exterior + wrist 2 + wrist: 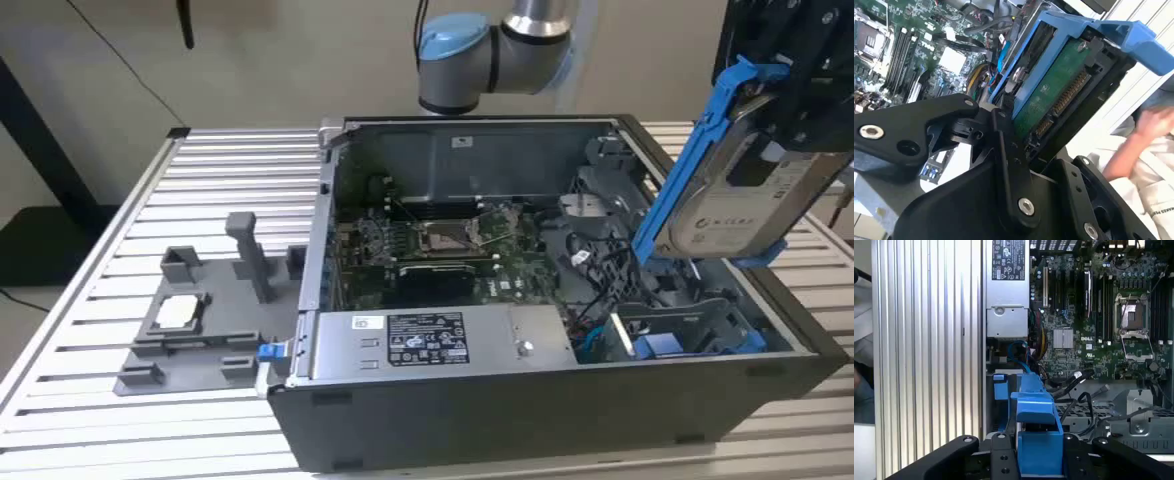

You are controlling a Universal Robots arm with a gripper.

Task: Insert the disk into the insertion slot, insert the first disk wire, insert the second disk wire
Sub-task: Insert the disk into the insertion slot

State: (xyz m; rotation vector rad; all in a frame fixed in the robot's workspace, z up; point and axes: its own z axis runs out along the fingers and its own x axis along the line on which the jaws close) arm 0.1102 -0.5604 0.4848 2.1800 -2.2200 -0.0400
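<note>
Right now your gripper (pixel 781 135) is clenched on the disk (pixel 727 215) and holds it in the air at about 2 o'clock in the exterior view, over the end of the open computer case (pixel 534 405) that lies toward the exterior view's right. The disk hangs tilted, its blue carrier frame running from high near the gripper down toward the case interior, and its pale label faces the camera.

You can see the insertion slot (pixel 681 335) below it, at roughly 4 o'clock in that view, with blue plastic edges. The disk is above the slot and clear of it, not seated. Black cables (pixel 601 280) lie loose in the case between the slot and the motherboard (pixel 441 240).

At 6 o'clock of the motherboard sits the grey labelled power-supply box (pixel 427 340), along the case's near wall. The case rests on a slatted metal counter (pixel 227 150), and a grey fixture (pixel 200 320) stands on the counter at about 9 o'clock of the case, right beside it.

In the second wrist view the black fingers (pixel 1004 145) press against the drive's green circuit-board side (pixel 1054 95). A person's hand (pixel 1154 122) shows blurred beyond the disk in that same view.
</note>
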